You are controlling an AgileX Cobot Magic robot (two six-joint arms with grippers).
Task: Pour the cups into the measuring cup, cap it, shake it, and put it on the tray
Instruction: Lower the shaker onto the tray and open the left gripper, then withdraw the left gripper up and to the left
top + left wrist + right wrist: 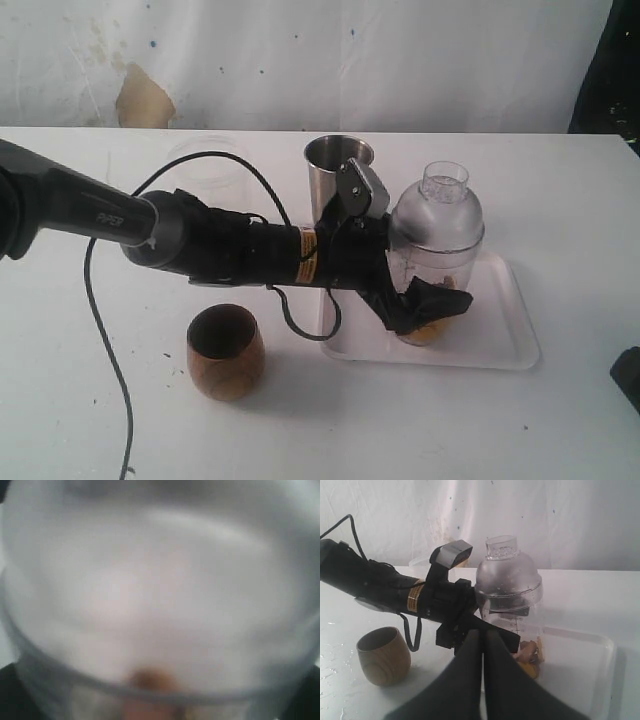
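Note:
The clear measuring cup (436, 225) with a domed clear lid stands upright over the white tray (500, 345), holding yellow-brown pieces at its bottom. My left gripper (432, 303) reaches across from the left and is open around the cup's lower part. Up close in the left wrist view, the measuring cup (160, 590) is a blur that fills the frame. Whether its base touches the tray I cannot tell. In the right wrist view the measuring cup (512, 605) shows beyond my right gripper (482, 634), which is shut on nothing. The wooden cup (226, 352) stands front left, and the steel tumbler (335, 170) behind my left arm.
A frosted plastic cup (205, 165) stands at the back, behind the left arm. A black cable (110, 350) hangs from that arm over the table. A dark shape (628, 378) at the exterior view's right edge sits beside the tray.

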